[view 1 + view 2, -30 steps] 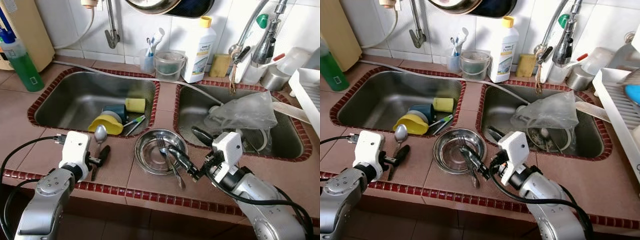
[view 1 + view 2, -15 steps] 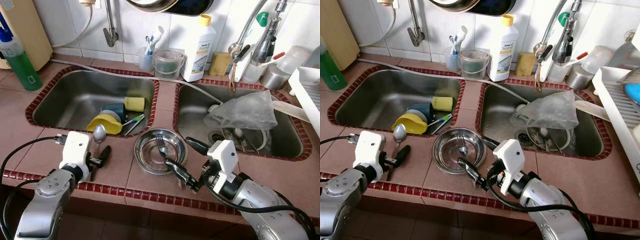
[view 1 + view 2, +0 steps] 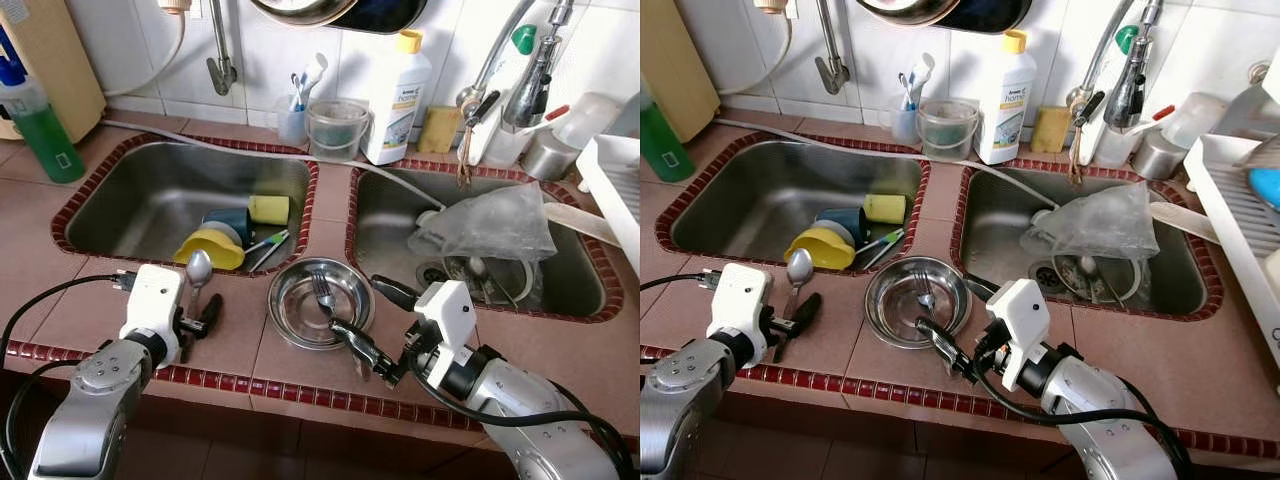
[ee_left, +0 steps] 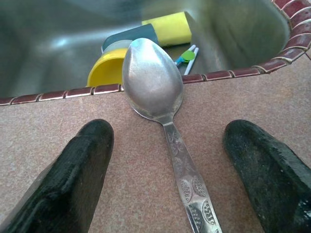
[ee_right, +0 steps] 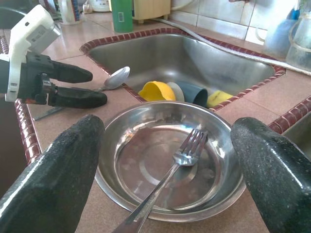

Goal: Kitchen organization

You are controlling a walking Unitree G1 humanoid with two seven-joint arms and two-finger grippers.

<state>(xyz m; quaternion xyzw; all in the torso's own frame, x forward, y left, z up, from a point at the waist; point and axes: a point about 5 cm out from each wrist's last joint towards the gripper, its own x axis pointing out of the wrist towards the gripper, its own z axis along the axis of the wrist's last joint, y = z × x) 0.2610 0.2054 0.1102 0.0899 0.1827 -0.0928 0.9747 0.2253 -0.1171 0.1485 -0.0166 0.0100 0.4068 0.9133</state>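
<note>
A spoon (image 4: pixel 158 104) is seen flat on the counter (image 3: pixel 60 300), between the spread fingers of the left gripper (image 3: pixel 203 313). The right gripper (image 5: pixel 167 165) is held wide apart around a fork (image 5: pixel 182 158) resting in the steel bowl (image 3: pixel 290 310).

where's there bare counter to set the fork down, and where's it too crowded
Free: the tiles right of the steel bowl, in front of the right sink, and the counter in front of the green bottle, left of the left sink. Crowded: the back ledge around the white bottle, and the strip by the spoon, straddled by the left gripper.
</note>
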